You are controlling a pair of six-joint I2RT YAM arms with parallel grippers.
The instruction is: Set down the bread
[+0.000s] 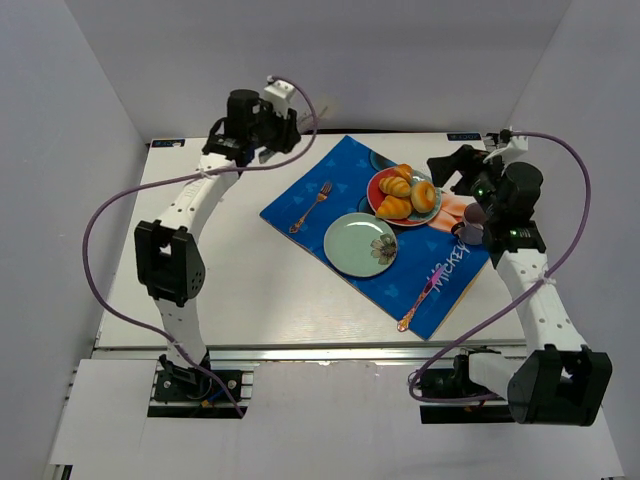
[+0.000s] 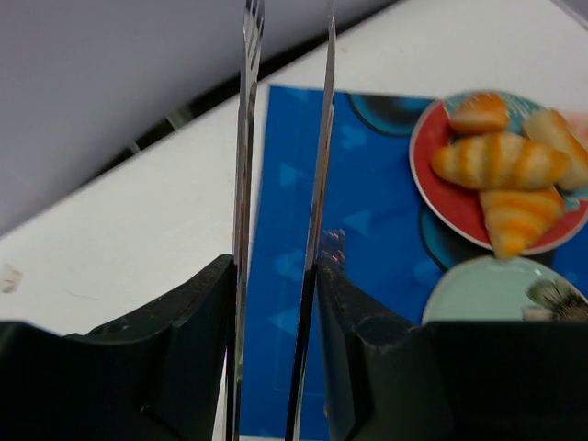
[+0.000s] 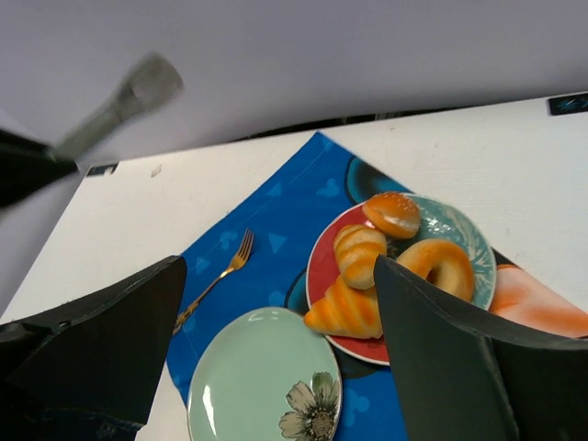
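Observation:
Two ridged golden rolls of bread lie on the red plate (image 1: pixel 376 188): an elongated striped one (image 2: pixel 501 161) (image 3: pixel 358 253) (image 1: pixel 397 186) and a pointed one (image 2: pixel 519 213) (image 3: pixel 347 310). My left gripper (image 2: pixel 276 276) (image 1: pixel 265 135) hangs over the mat's far left corner, well away from the plate. It is shut on metal tongs (image 2: pixel 245 184), whose two thin blades run forward with a gap between them. My right gripper (image 3: pixel 276 266) (image 1: pixel 447 170) stands open beside the red plate with nothing between its fingers.
A round bun (image 3: pixel 392 213) and a ring doughnut (image 3: pixel 434 266) share the red plate. A pale green flowered plate (image 1: pixel 361 243) sits next to it on the blue mat (image 1: pixel 300 195), with a gold fork (image 1: pixel 311 207) and a pink-bladed knife (image 1: pixel 420 300). White walls enclose the table.

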